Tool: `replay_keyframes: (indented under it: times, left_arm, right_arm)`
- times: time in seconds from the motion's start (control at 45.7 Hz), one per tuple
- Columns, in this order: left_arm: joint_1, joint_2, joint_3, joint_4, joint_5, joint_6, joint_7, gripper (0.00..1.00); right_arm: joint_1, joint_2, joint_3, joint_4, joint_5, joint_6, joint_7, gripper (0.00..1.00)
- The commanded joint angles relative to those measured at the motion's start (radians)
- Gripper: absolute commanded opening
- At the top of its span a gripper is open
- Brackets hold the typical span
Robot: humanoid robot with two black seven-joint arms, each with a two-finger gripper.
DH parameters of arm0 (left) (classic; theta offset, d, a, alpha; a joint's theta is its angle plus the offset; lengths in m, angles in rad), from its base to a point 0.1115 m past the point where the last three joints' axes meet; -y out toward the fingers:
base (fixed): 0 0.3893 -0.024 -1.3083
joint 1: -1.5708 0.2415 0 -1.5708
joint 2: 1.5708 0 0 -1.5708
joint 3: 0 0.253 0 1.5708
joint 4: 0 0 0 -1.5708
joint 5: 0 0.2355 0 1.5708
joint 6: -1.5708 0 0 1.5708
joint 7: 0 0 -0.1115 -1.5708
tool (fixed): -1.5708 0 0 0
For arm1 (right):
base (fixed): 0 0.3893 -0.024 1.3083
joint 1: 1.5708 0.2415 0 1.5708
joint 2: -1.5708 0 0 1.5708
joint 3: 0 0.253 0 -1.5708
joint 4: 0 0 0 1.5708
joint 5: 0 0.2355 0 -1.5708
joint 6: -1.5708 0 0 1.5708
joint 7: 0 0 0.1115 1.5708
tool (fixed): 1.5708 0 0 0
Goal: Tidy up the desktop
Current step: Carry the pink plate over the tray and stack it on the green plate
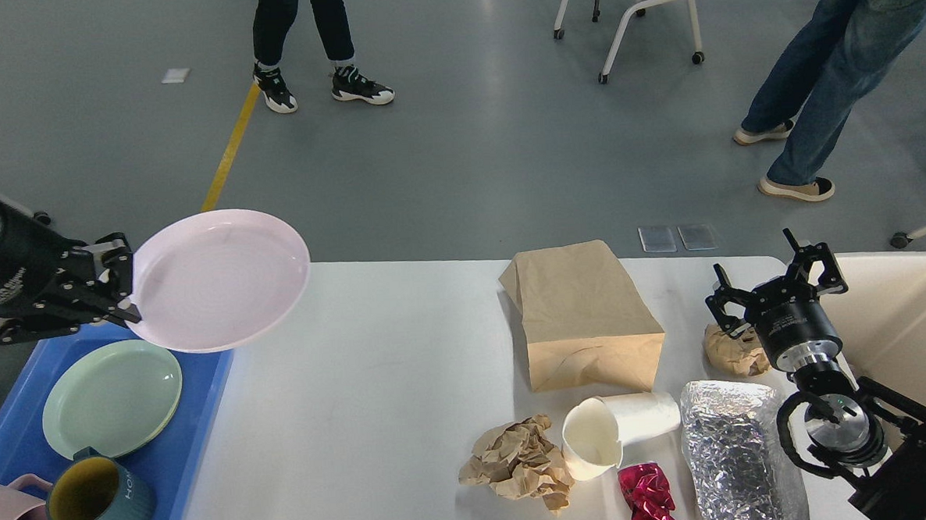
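1. Left gripper [124,286] is clamped on a pink plate [218,278], up over the blue tray [197,428].
2. Right gripper [776,281] sits spread apart, far right of the white desktop [374,373].

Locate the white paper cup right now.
Head view, lower right of the white desktop: the white paper cup lies tipped on its side between the crumpled brown paper and the silver foil bag.

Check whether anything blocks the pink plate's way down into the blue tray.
The left gripper holds the pink plate above the far end of the blue tray. The green plate already lies in the tray just below and towards me; the pink plate would likely stack on it. Nothing else visible stands between.
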Motion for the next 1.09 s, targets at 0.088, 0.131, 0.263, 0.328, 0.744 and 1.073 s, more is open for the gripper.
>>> replay_keyframes:
  times: [0.088,0.131,0.263,0.328,0.744,1.073]
  left_arm:
    - [0.181,0.26,-0.044,0.267,0.076,-0.003,0.019,0.0]
    - [0.226,0.3,-0.084,0.325,0.082,-0.001,0.044,0.0]
    - [0.457,0.361,-0.27,0.486,0.11,0.009,0.142,0.0]
    - [0.601,0.358,-0.392,0.561,0.116,0.015,0.163,0.0]
    - [1.025,0.234,-0.684,0.809,0.158,0.087,0.191,0.0]
    - [1.12,0.122,-0.684,0.822,0.184,0.236,0.189,0.0]
  right_arm:
    - [0.0,0.0,0.0,0.0,0.0,0.0,0.0,1.0]
    - [0.0,0.0,-0.001,0.0,0.0,0.0,0.0,1.0]
    - [0.0,0.0,-0.001,0.0,0.0,0.001,0.0,1.0]
    - [0.0,0.0,-0.001,0.0,0.0,0.001,0.0,1.0]
    - [0.0,0.0,0.0,0.0,0.0,0.001,0.0,1.0]
    - [0.0,0.0,0.0,0.0,0.0,0.001,0.0,1.0]
